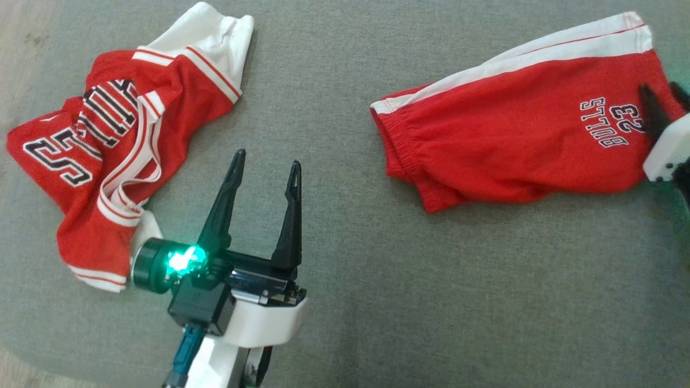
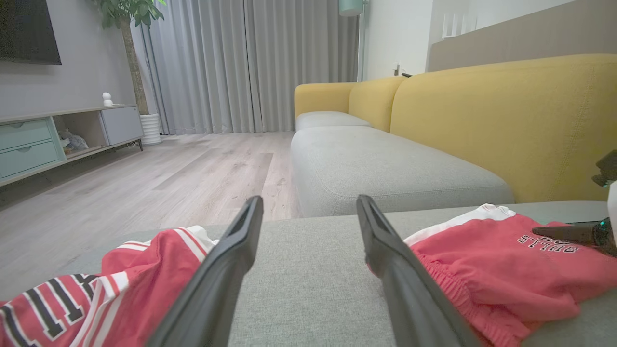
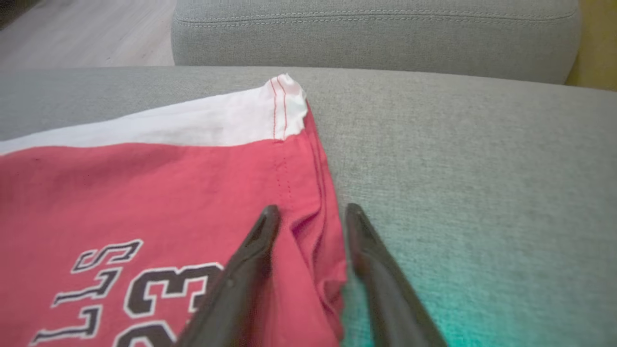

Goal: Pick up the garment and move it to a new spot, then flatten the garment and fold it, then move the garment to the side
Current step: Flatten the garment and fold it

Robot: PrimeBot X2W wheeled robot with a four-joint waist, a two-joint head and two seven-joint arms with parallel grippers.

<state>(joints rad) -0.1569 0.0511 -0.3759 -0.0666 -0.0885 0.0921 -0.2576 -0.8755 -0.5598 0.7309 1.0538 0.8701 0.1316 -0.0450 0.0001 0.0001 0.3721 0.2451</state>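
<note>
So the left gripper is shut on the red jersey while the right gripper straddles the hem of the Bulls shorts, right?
Not quite: the head view shows the left gripper open and empty, beside the red jersey. The right gripper does straddle the hem of the Bulls shorts.

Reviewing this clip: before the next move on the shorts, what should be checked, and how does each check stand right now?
1. Right hand straddles the hem edge of the shorts: ok.
2. Right hand clamped on cloth: not ok, jaws apart.
3. Left hand free: ok, open above bare cushion.
4. Jersey apart from shorts: ok, bare cushion between them.
5. Shorts lying flat: not ok, waistband end rumpled.
6. All cloth layers between the jaws: cannot tell.
</note>
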